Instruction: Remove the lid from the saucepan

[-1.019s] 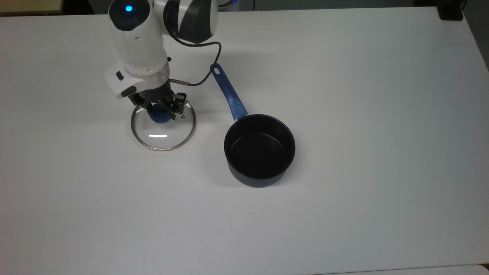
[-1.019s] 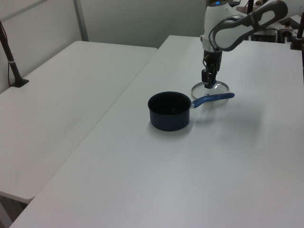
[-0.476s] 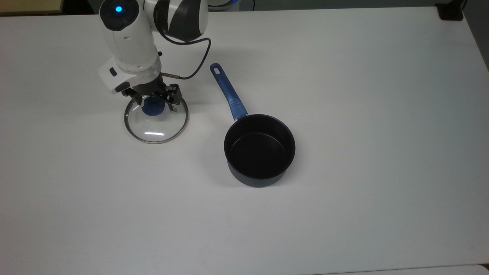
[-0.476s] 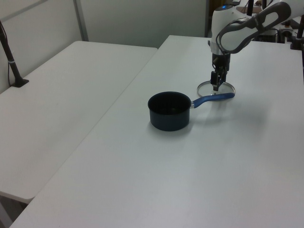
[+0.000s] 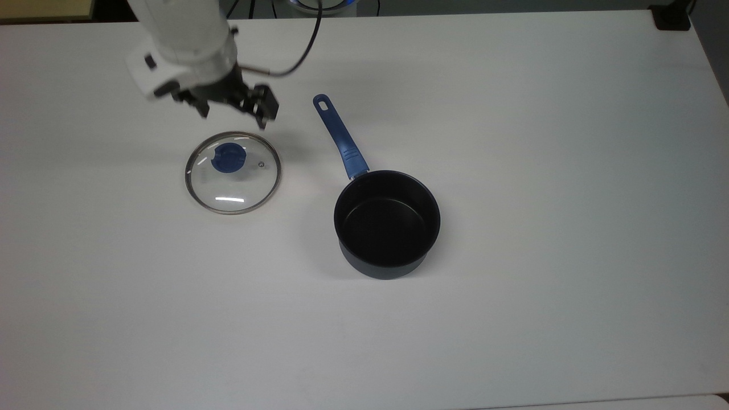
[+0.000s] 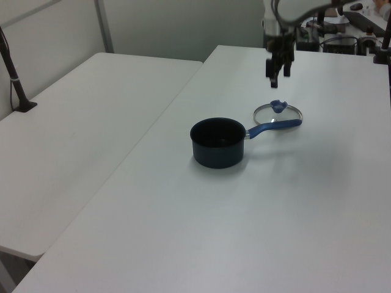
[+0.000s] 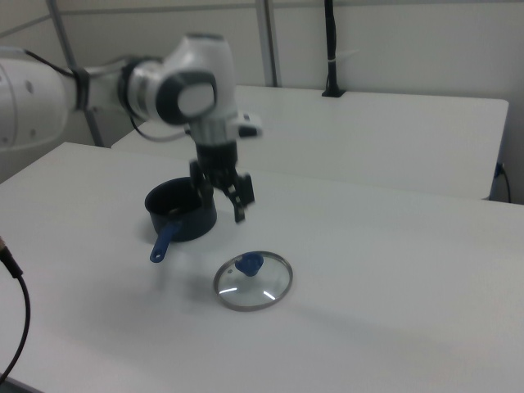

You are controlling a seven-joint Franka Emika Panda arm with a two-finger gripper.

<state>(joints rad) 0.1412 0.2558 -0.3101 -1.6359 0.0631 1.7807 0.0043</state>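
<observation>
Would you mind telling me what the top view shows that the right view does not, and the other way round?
The top view alone looks straight down into the saucepan, showing its black inside. The right view alone shows the arm's upper joints, a second table behind and a post on it. Both show the lid lying flat on the table, apart from the saucepan, with the open gripper raised clear of its blue knob.

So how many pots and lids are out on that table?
2. One saucepan stands open near the table's middle, and one glass lid lies flat on the table at the top view's left of it, below the raised, open hand.
</observation>
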